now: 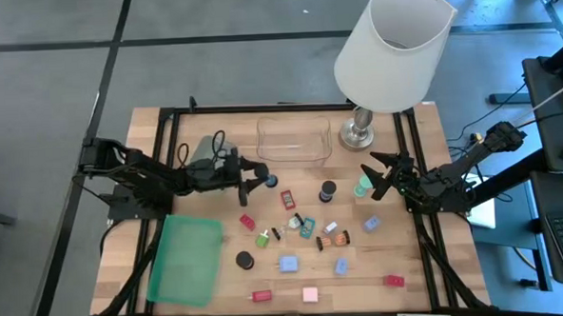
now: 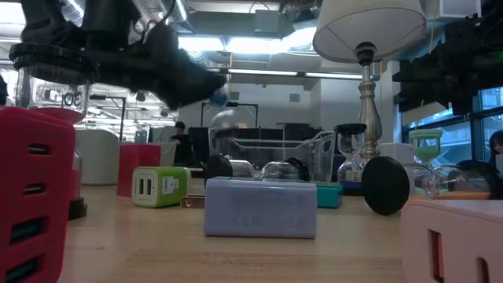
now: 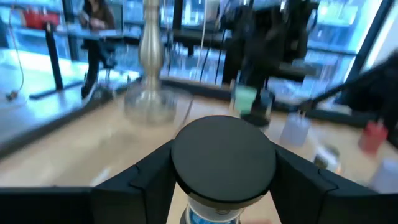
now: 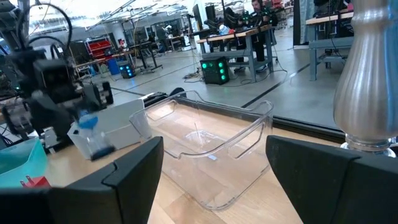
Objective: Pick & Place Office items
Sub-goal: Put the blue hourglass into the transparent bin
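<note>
Left gripper (image 1: 261, 181): left of frame centre in the high view, clamped on a small hourglass (image 3: 224, 163) with a black cap and blue sand; lifted off the table, seen in the low view's upper left.
Right gripper (image 1: 373, 176): right of centre, beside the lamp base (image 1: 359, 131), jaws spread wide, holding nothing.
Clear tray (image 1: 293, 139): upper centre of the table, between the two grippers.
Office items (image 1: 308, 228): scattered across the table's lower middle; black-capped hourglass (image 1: 328, 189), blue blocks, red blocks, a pink block.
Green tray (image 1: 185, 258): lower left, flat on the wood.
</note>
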